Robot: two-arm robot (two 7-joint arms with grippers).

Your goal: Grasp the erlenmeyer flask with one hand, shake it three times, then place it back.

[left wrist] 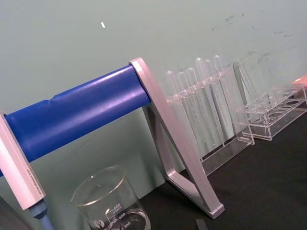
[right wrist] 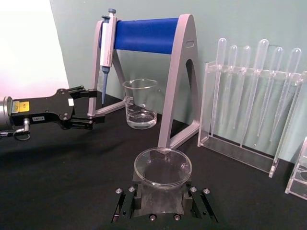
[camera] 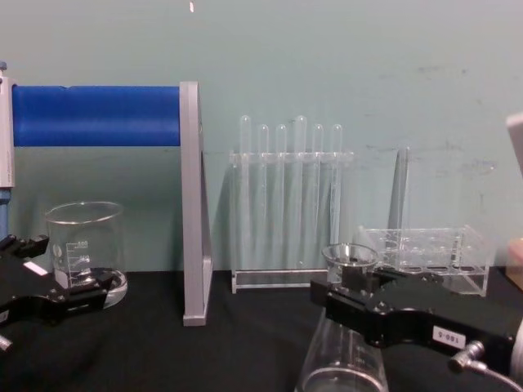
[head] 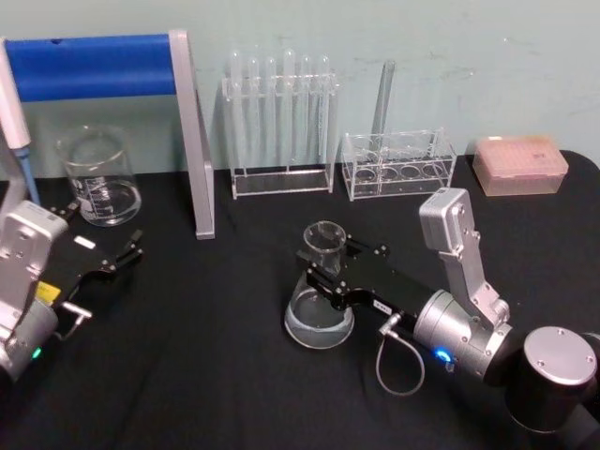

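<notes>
The right tool (head: 319, 270) clamps the neck of the erlenmeyer flask (head: 319, 323), which stands mid-worktop (head: 216, 366) in front of the test-tube racks (head: 281, 178). A firm, level hold below the rim and a straight lift before shaking should prevent slipping. The left tool (head: 127, 255) rests open-fingered near the beaker (head: 98, 178).

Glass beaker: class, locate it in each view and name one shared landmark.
Head view: glass beaker far left, under the pipette stand's blue bar.
Left wrist view: beaker below the blue bar, beside the stand's silver leg.
Right wrist view: beaker between the stand's legs, beyond the left tool.
Chest view: beaker lower left, behind the left tool.
Shared landmark: the blue bar.
</notes>
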